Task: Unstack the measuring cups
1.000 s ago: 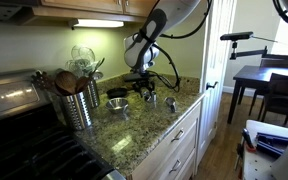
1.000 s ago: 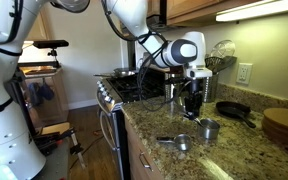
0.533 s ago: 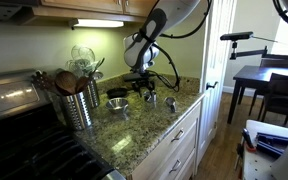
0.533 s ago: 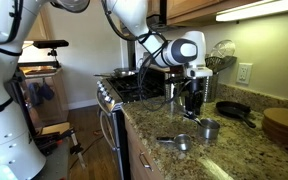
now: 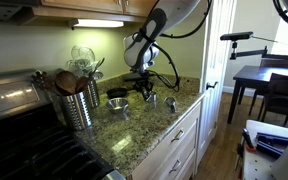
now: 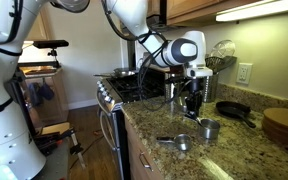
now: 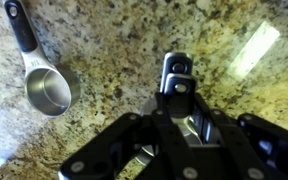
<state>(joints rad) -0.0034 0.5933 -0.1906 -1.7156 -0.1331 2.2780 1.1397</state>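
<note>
Wrist view: the pincer (image 7: 177, 92) appears closed on the dark handle of the held measuring cup (image 7: 177, 66), and shiny metal is glimpsed between its fingers. A second measuring cup (image 7: 46, 92) lies well apart on the granite table (image 7: 114, 45), open side up, with its dark handle pointing away. These cups are judged light, rigid and slick. A round polished bowl would likely slip from a grasp, so the flat handle is best taken across its width, close to the bowl, to limit swinging.
</note>
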